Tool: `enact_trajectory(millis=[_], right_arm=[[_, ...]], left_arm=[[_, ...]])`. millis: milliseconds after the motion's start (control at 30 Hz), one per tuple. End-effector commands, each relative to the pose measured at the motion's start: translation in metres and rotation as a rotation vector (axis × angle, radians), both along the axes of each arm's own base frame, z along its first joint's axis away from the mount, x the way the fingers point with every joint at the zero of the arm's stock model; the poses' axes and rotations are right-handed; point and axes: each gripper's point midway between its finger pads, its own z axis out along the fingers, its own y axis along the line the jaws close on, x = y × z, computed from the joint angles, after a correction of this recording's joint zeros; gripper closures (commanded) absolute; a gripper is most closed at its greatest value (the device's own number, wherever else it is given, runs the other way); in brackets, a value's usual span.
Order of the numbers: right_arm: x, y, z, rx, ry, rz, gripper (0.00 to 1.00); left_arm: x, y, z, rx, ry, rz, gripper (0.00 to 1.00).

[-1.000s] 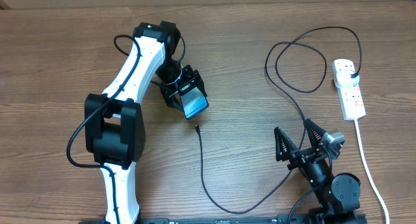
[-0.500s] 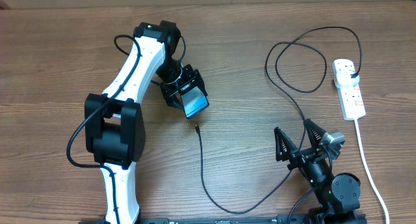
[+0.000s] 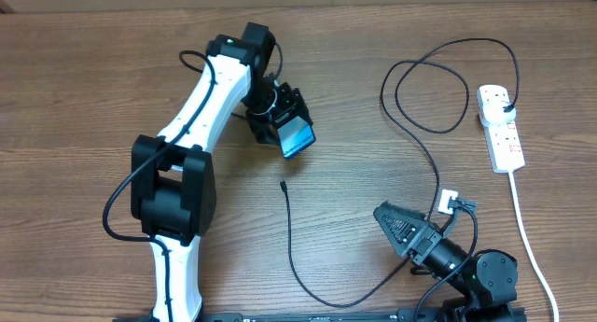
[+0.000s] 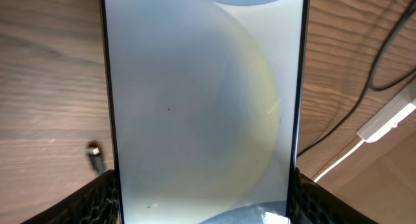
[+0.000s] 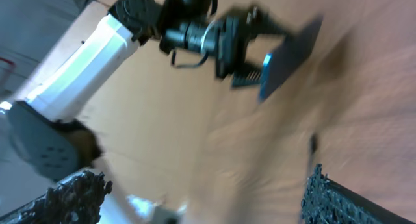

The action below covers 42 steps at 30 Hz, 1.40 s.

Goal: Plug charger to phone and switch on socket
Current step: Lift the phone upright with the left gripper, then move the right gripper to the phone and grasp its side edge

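The left tool [image 3: 291, 129] grips the phone [image 3: 298, 138] by its dark edges (screen glowing pale blue, tilted) above the tabletop [image 3: 84, 89], near the loose tip of the charger [image 3: 289, 233], while the right tool [image 3: 399, 231] gapes wide, empty.

The wooden table [image 3: 84, 70] bears the looping black charger [image 3: 288, 224], apparently plugged into the white socket [image 3: 501, 128]

From overhead we look straight down on the whole worktop [image 3: 84, 70]. Our left wrist camera sits just behind the left hand [image 3: 296, 136], so near that the phone [image 4: 201, 107] fills its frame. Our right wrist camera, low and tilted behind the right hand [image 3: 390, 224], looks across at that same phone, blurred.
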Motion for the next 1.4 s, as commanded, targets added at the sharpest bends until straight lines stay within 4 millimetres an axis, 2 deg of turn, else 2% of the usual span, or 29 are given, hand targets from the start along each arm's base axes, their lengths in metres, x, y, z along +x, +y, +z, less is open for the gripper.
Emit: enact_trajectory(millis=[0,100,300,467,733,833,933,1100,1167,1300,1367], right_arm=[[-0.009,0.007,0.0,0.137,0.16,0.071,0.0],[-0.009,0.007,0.004,0.087,0.076,0.068,0.0],[-0.004,0.003,0.007,0.075,0.05,0.028,0.0],[0.005,-0.002,0.031,-0.007,-0.029,-0.023,0.0],[0.054,0.005,0.033,-0.216,0.046,-0.008,0.01],[0.087,0.017,0.02,-0.29,0.142,0.006,0.0],[0.106,0.029,0.001,-0.351,0.219,-0.011,0.0],[0.126,0.044,-0.032,-0.455,0.304,-0.063,0.0],[0.134,0.048,-0.047,-0.486,0.348,-0.099,0.04],[0.15,0.059,-0.054,-0.476,0.354,-0.115,0.15],[0.155,0.064,-0.057,-0.481,0.356,-0.11,0.16]], left_arm=[[0.005,-0.018,0.009,-0.028,-0.026,0.011,0.96],[0.007,-0.019,0.006,0.009,-0.032,0.037,0.96],[0.012,-0.022,0.005,0.02,-0.051,0.055,0.96],[0.015,-0.023,0.006,0.015,-0.063,0.055,0.96],[0.016,-0.021,0.005,0.026,-0.064,0.065,0.96],[0.018,-0.021,0.004,0.031,-0.065,0.08,0.96],[0.021,-0.022,0.005,0.026,-0.069,0.098,0.96],[0.025,-0.023,0.005,0.028,-0.07,0.135,0.96],[0.027,-0.02,0.004,0.048,-0.062,0.168,0.96],[0.031,-0.018,0.003,0.063,-0.07,0.193,0.96],[0.031,-0.017,0.002,0.067,-0.073,0.196,0.96]])
